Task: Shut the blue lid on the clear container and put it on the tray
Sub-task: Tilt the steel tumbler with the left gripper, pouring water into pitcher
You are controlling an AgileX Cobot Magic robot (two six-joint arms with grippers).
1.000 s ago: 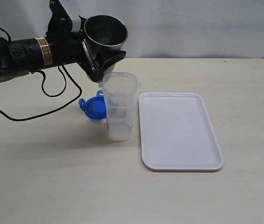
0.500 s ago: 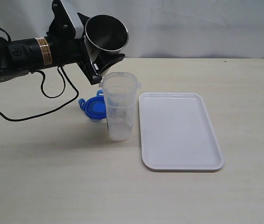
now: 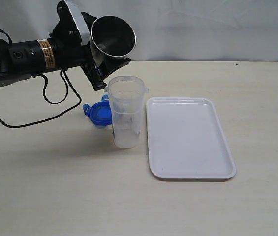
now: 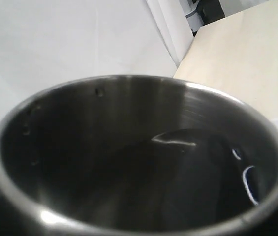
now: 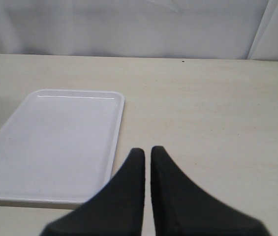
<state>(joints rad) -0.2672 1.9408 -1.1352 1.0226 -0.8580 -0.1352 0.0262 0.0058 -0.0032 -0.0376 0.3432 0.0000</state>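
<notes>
Pale wood-grain bench [image 3: 55, 187] runs back to a white curtain [image 3: 202, 29] hung behind it. Left fingers [image 3: 113, 65] pinch a steel cup [image 3: 111, 37] by its body, one above and one below. The cup is up in the air, tilted, with its open mouth turned toward the outside camera. It sits above and just behind the rim of the clear container [image 3: 126, 113]. From my left wrist camera the cup's dark inside fills about the lower two thirds of the frame, and I cannot tell whether anything is in it. The clear container stands upright on the bench, uncovered, just beside the long left edge of the tray [image 3: 188, 137] with a thin strip of bench between them. The blue lid [image 3: 97, 114] lies flat on the bench behind and to the left of the container, partly seen through its wall. I cannot tell if lid and container touch. The tray lies flat to the right of the container, white with a low rim and rounded corners. A black cable [image 3: 55, 98] trails in a loop across the bench under my left arm. Right fingers [image 5: 141, 160] are pressed together with nothing between them, above bare bench just past the tray's near corner. They are outside the exterior camera's view.
</notes>
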